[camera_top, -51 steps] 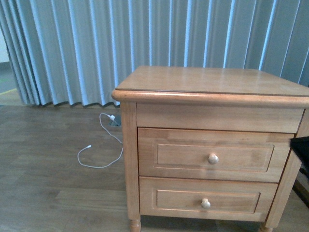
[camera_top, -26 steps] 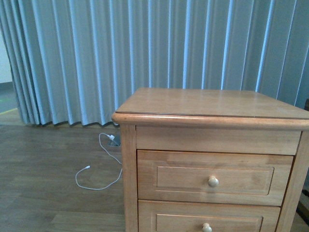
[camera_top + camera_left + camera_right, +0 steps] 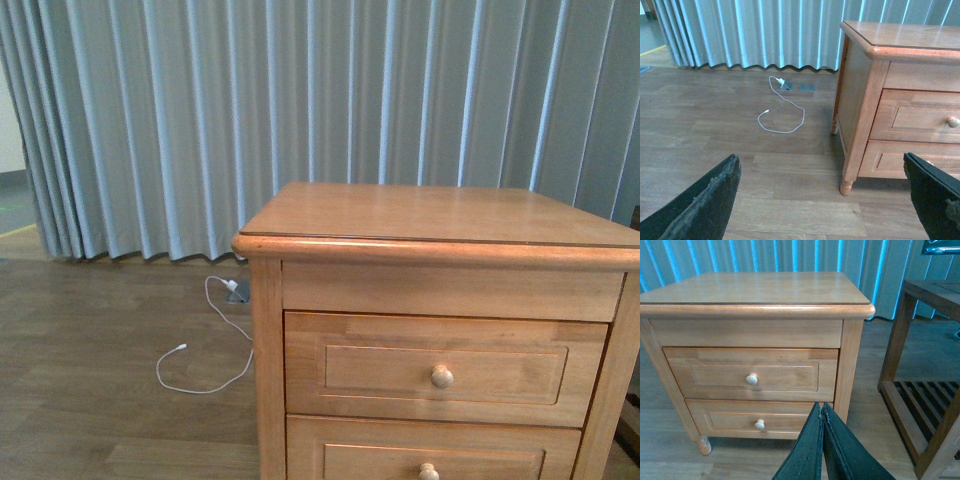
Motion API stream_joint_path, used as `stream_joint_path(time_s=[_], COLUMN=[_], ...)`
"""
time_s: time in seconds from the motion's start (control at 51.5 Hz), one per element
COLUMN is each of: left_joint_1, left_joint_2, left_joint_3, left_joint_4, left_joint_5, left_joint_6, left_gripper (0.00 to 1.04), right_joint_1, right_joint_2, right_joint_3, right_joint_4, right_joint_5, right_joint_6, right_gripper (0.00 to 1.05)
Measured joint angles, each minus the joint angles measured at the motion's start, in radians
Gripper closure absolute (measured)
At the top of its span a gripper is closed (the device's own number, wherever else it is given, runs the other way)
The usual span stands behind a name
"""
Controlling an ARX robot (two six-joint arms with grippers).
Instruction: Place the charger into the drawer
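On the floor [image 3: 100,420] at far left lies a long white cable [image 3: 205,340], running from a white charger plugged into a floor socket near the curtain [image 3: 300,100]. The charger appears in the left wrist view, to the left of the cabinet.

The left end effector [image 3: 825,200] stands wide, its fingers at the two lower corners of its wrist view, empty. The cabinet [image 3: 900,100] lies ahead and to its right.

The drawer [image 3: 752,374] is shut, and its knob [image 3: 751,379] faces the robot. Its long axis runs left to right across the front.

The right end effector [image 3: 821,440] has its fingers pressed together, holding nothing. It points at the cabinet front, with the knob ahead, up and slightly left. Judged from this, the right arm is nearer for the pull.
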Motion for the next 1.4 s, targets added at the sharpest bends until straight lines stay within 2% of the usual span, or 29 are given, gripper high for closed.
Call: stream_joint_path(time_s=[0.291,0.389,0.991,1.108,1.399], left_joint_1=[0.0,0.0,0.0,0.0,0.0], left_joint_2=[0.0,0.0,0.0,0.0,0.0], left_joint_3=[0.0,0.0,0.0,0.0,0.0], left_joint_4=[0.0,0.0,0.0,0.0,0.0], left_joint_5=[0.0,0.0,0.0,0.0,0.0], left_joint_6=[0.0,0.0,0.0,0.0,0.0], left_gripper=[0.06,0.06,0.06,0.06,0.06], right_joint_1=[0.0,0.0,0.0,0.0,0.0], right_joint_2=[-0.128,-0.151,-0.339,-0.479,-0.508], right_joint_3=[-0.038,-0.069,-0.069,-0.068,-0.068], right_joint_4=[-0.089,-0.073,-0.256,-0.423,-0.432], right_joint_5=[0.0,0.0,0.0,0.0,0.0], right_joint_6=[0.0,-0.001,-0.001,-0.001,-0.001], right_gripper=[1.03,1.03,1.03,1.03,1.03])
